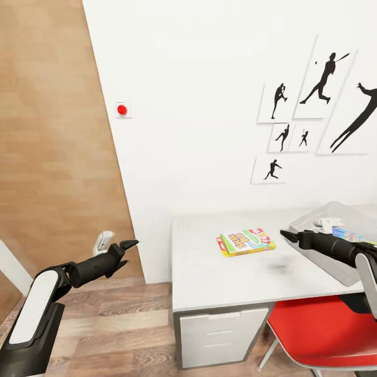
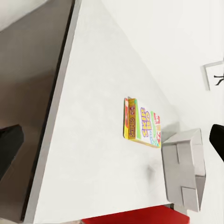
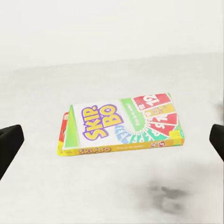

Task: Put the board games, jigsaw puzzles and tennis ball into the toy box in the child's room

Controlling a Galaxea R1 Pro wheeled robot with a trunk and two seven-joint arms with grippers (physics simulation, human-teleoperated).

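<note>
While the board game (image 1: pixel 245 242) lies flat, the toy box (image 1: pixel 335 230) stands near.

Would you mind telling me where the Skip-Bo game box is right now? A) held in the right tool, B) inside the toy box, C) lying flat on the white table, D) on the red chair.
C: the game box lies flat on the table, apart from the toy box, with the right tool open and short of it.
</note>
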